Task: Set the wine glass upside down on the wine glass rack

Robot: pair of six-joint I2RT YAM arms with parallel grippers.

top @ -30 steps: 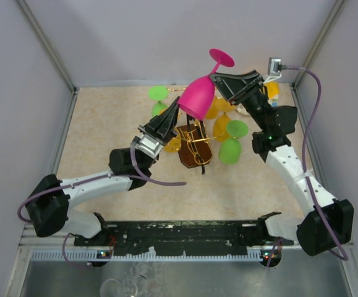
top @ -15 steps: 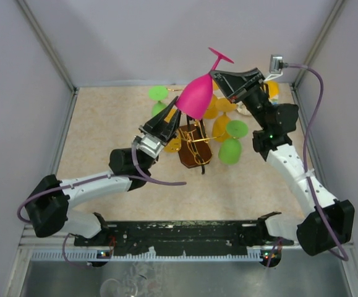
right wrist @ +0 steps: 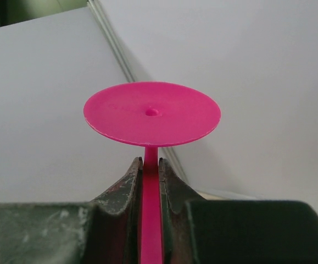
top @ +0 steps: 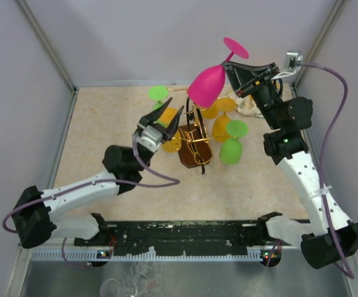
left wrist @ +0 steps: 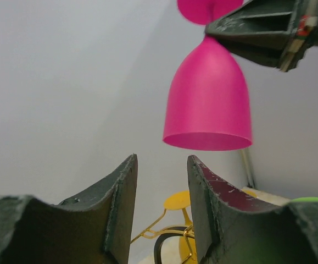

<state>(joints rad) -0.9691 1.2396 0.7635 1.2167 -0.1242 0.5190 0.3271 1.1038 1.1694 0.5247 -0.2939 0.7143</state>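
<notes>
Pale grey walls (top: pixel 166 37) close in a speckled beige worktop (top: pixel 104 124). The right pincer (right wrist: pixel 150 165) is clamped shut on the thin stem of the pink wine glass (top: pixel 204 86), just under its round foot, which stands uppermost. The bowl hangs mouth-down and leans a little in the overhead view. The glass is up in the air, above and slightly behind the wine glass rack (top: pixel 194 145), touching nothing but those jaws. The left pincer (left wrist: pixel 162 162) sits below the bowl with its jaws partly apart and nothing between them, clear of the rim.

The step in hand looks like the carry to the rack, the glass already turned over. The next move calls for bringing the stem down between a free pair of gold wire arms, so the foot catches on top and the bowl dangles. Several arms are taken by yellow glasses (top: pixel 223 124) and green glasses (top: pixel 230 150), so choosing an empty slot matters.

The glass is opaque magenta (plastic, by its look), with a smooth bell-shaped bowl, an even rim and a flat foot dimpled at the centre.
</notes>
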